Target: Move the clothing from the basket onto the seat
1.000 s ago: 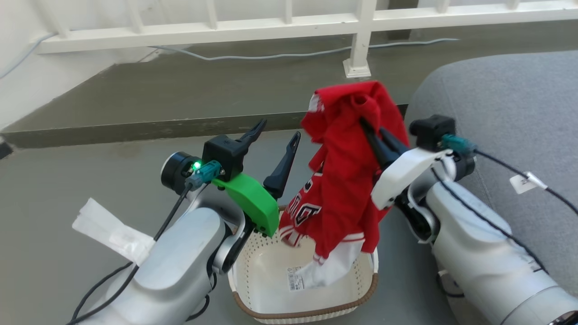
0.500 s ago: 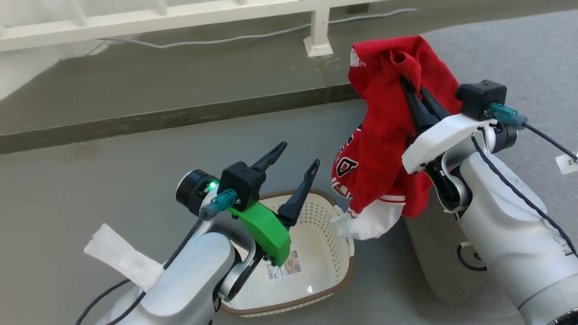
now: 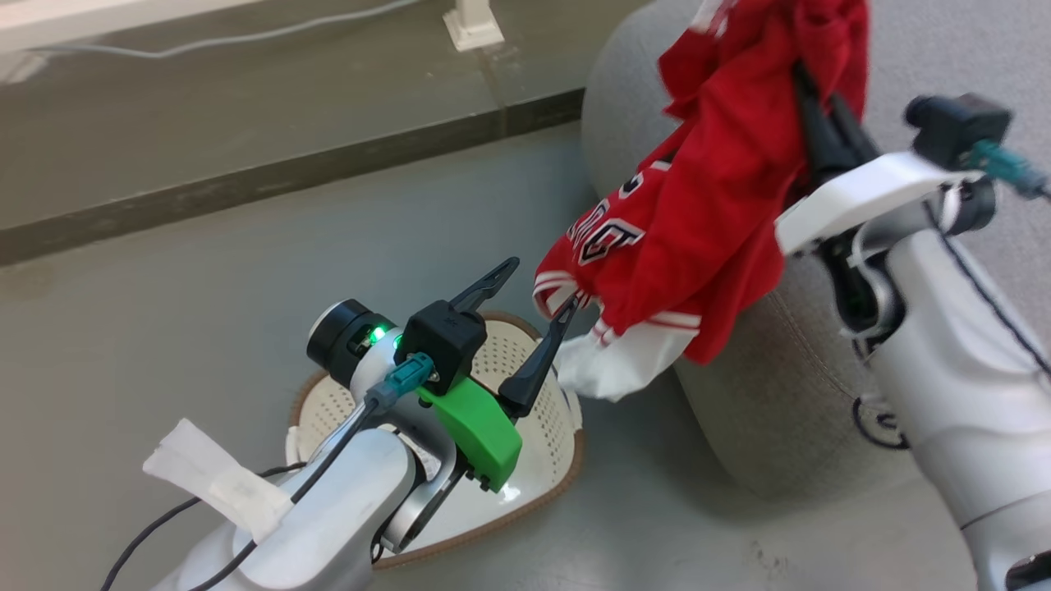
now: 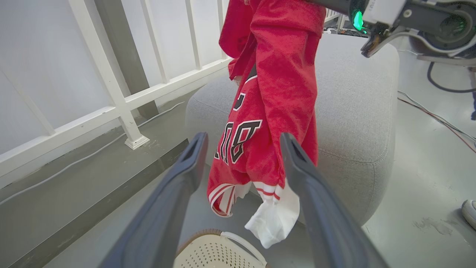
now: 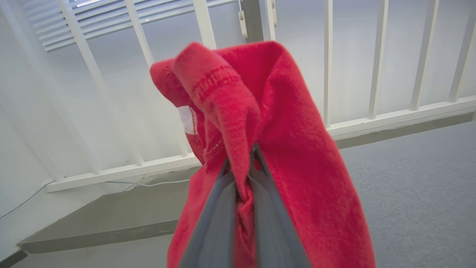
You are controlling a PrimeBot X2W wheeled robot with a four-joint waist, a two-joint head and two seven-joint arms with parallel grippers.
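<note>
The right hand [image 5: 243, 163] pinches a fold of the clothing [image 3: 706, 205], plain from its own wrist. The rest dangles below it beside the seat [image 3: 764, 394]. The left hand [image 3: 542, 283] is spread, with the basket [image 3: 554, 427] beneath it and the white cloth just past its fingers.

The left forearm [image 3: 345, 509] and right forearm [image 3: 961, 369] are smooth, rounded, silver-grey shells. The left claw [image 3: 542, 283] has two long, dark, tapering fingers [image 4: 178, 193] set in a bright green cover [image 3: 476, 423]. Behind it sit a black box [image 3: 447, 336] with a teal plug [image 3: 406, 373] and a glowing green lamp [image 3: 378, 334] on a round black joint [image 3: 332, 349]. A black cable [image 3: 328, 460] runs past white tape [image 3: 213, 484]. The right claw [image 3: 813, 90] has a white cover [image 3: 862, 197], a black block [image 3: 961, 127], a teal connector [image 3: 1006, 160] and a thin black wire [image 3: 993, 304].
</note>
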